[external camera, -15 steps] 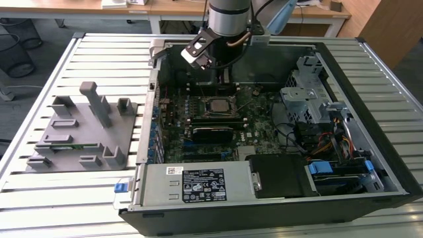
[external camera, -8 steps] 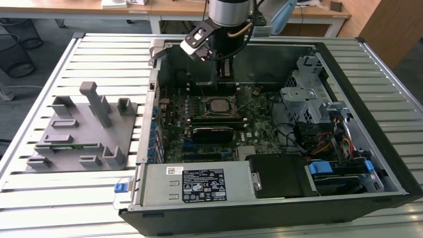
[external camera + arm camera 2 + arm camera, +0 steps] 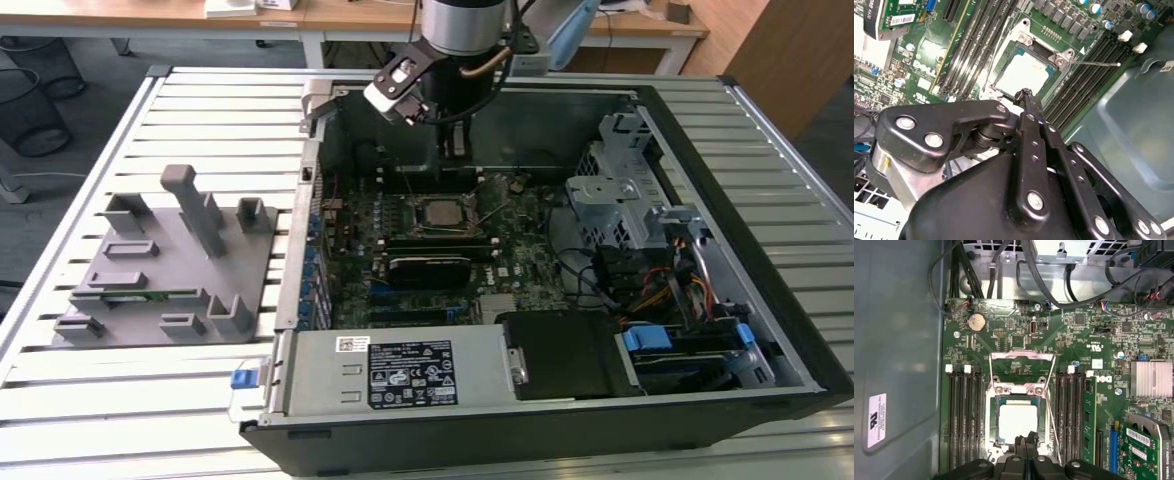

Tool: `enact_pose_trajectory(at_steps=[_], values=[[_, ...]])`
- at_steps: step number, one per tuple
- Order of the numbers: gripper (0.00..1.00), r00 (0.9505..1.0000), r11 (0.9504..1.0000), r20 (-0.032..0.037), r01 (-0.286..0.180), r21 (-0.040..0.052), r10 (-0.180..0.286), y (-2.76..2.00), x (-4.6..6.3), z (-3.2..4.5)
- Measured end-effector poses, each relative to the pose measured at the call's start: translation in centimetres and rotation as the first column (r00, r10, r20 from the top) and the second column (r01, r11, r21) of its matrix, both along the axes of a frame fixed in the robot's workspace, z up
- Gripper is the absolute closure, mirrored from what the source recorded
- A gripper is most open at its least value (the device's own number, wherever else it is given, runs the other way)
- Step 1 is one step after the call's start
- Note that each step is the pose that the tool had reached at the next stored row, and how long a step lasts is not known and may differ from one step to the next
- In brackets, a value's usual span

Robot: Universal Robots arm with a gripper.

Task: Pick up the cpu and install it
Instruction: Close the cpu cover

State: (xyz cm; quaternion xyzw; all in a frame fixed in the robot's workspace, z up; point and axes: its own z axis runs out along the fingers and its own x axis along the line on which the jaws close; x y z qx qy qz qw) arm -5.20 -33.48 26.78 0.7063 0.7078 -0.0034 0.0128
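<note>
The gripper (image 3: 1026, 444) hangs just above the socket (image 3: 1042, 412), its jaws pressed together on nothing. The cpu (image 3: 1015, 422) lies flat inside the socket, silver top up. It looks light, stiff and slick-topped, probably fragile underneath, so its thin opposite edges seem the safest hold. Memory slots (image 3: 961, 415) flank the socket, and beyond it the retention frame (image 3: 1021, 355) stands open.
</note>
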Motion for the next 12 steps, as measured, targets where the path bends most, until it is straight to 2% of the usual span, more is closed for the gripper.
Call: enact_pose_trajectory(at_steps=[3, 12], values=[[0.89, 1.0000, 1.0000, 0.0000, 0.000, 0.0002, 0.000, -0.25, 0.1, 0.00], [0.89, 1.0000, 1.0000, -0.0035, 0.000, 0.0001, 0.000, -0.27, 1.9, 0.00]])
